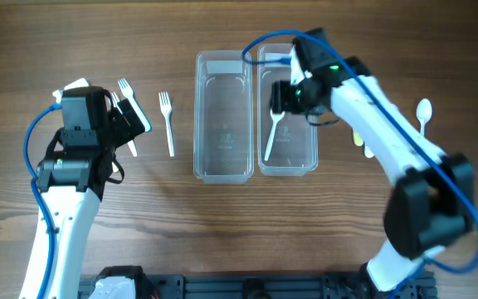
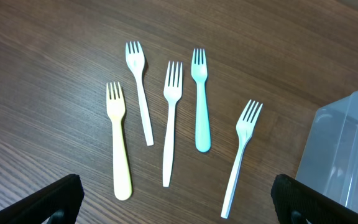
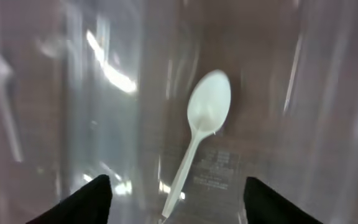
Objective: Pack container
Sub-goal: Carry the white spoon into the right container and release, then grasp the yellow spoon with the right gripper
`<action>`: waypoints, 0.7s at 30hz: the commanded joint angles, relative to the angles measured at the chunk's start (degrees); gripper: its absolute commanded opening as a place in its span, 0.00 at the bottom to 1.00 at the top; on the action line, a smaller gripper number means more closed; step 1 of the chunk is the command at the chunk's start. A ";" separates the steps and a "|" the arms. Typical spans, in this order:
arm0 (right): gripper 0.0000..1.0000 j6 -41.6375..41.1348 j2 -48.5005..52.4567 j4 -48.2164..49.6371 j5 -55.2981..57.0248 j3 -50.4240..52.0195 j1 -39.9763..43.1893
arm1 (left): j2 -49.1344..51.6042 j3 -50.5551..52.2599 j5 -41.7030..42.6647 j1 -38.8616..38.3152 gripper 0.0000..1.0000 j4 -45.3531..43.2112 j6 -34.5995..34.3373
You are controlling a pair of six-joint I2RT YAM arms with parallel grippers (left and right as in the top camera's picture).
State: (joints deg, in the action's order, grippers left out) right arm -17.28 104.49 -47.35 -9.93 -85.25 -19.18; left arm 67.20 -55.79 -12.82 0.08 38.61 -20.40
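Note:
Two clear plastic containers stand side by side at the table's middle, the left one (image 1: pixel 222 162) empty. The right one (image 1: pixel 308 158) holds a white spoon (image 1: pixel 272 133), also seen lying on its floor in the right wrist view (image 3: pixel 207 112). My right gripper (image 1: pixel 293 91) is open and empty above that container, over the spoon's bowl. My left gripper (image 2: pixel 179 208) is open and empty over several forks: a yellow one (image 2: pixel 119 146), a teal one (image 2: pixel 200 106) and three white ones (image 2: pixel 170 118).
A white fork (image 1: pixel 168 123) lies left of the containers. A white spoon (image 1: pixel 423 112) and a yellow utensil (image 1: pixel 359 137) lie right of them, partly under the right arm. The left container's corner shows in the left wrist view (image 2: pixel 347 149).

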 commanded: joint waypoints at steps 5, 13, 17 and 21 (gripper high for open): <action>0.95 12.98 -14.69 -3.39 18.05 -2.93 9.22 | 0.22 -1.11 -0.74 0.31 1.00 -0.15 0.70; 0.90 15.76 -6.12 -2.93 10.69 4.22 16.63 | 0.22 -1.11 -0.74 0.31 1.00 -0.15 0.70; 0.72 15.85 2.40 -0.09 10.75 4.52 17.05 | 0.22 -1.11 -0.74 0.31 1.00 -0.15 0.70; 0.70 17.16 9.01 0.02 6.80 4.52 19.85 | 0.22 -1.11 -0.74 0.31 1.00 -0.15 0.70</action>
State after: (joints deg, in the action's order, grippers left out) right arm -1.58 109.97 -47.18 0.78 -80.90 -1.74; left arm 67.22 -55.79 -12.82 0.08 38.61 -20.40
